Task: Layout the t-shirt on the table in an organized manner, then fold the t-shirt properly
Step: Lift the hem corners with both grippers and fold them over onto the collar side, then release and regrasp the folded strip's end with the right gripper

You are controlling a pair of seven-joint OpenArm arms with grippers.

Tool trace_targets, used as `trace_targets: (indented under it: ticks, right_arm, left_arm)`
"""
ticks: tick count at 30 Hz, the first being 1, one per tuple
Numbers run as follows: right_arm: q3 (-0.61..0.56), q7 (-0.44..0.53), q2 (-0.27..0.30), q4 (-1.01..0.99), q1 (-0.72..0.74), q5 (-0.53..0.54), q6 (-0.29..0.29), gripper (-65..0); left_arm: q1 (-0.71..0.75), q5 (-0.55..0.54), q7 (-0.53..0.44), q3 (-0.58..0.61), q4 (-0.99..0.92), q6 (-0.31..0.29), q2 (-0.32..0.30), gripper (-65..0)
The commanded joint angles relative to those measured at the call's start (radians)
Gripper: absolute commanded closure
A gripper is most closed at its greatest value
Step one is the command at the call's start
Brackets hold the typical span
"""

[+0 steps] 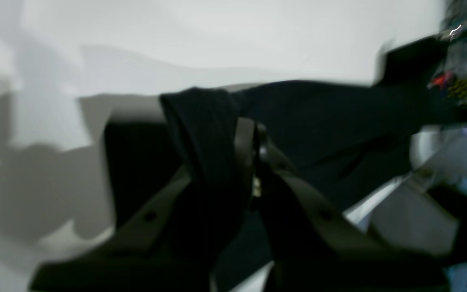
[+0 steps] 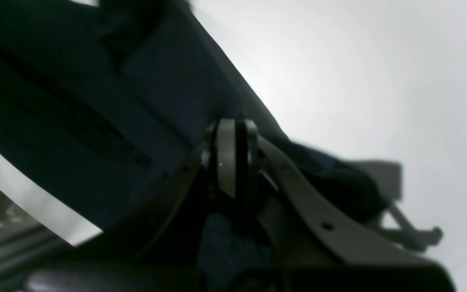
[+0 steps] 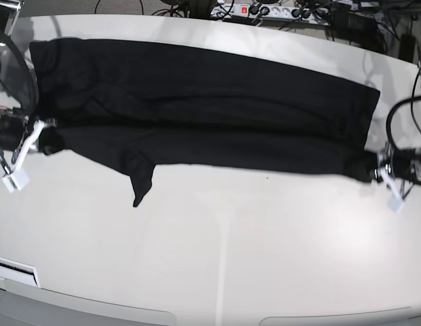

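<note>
Base view: I've got the plain black soft fabric t-shirt [image 3: 197, 109] stretched across the glossy off-white table [image 3: 231, 258]. Left gripper [image 3: 381, 168] and right gripper [image 3: 42, 134] are each clenched on a shirt end.

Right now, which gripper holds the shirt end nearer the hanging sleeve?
The right gripper, at the base view's left. The sleeve droops from the t-shirt close beside it; the left gripper pinches the far end.
</note>
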Motion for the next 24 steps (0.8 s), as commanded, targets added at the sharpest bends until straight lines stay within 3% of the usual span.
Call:
trace_targets:
  ticks: [1,6,12,17,18,22,24]
  right_arm:
    - [0.008,0.030,0.020,0.017,0.005,-0.010,0.005,0.0]
    - [0.008,0.074,0.020,0.017,-0.009,-0.073,0.005,0.0]
    - [0.008,0.076,0.018,0.017,-0.035,-0.106,0.005,0.0]
    - [0.007,0.075,0.014,0.017,-0.042,-0.103,0.005,0.0]
    - [0.007,0.074,0.015,0.017,-0.042,-0.103,0.005,-2.9]
    - [0.008,0.074,0.025,0.020,-0.040,-0.103,0.001,-33.0]
    - [0.008,0.076,0.039,0.031,-0.035,-0.096,-0.036,-36.4]
  left_arm:
    - [-0.015,-0.017,-0.006,0.019,0.013,-0.007,-0.033,0.0]
    - [0.011,-0.017,-0.010,0.104,0.013,-0.007,-0.043,0.0]
    - [0.018,0.022,-0.090,0.106,0.013,-0.007,-0.045,0.0]
    - [0.023,0.018,-0.080,0.106,0.013,-0.007,-0.042,0.0]
    - [0.027,0.018,-0.081,0.106,0.013,-0.007,-0.043,-3.2]
    - [0.069,0.018,-0.082,0.106,0.013,-0.007,-0.049,-32.6]
    - [0.098,0.018,-0.086,0.106,0.013,-0.007,-0.048,-36.0]
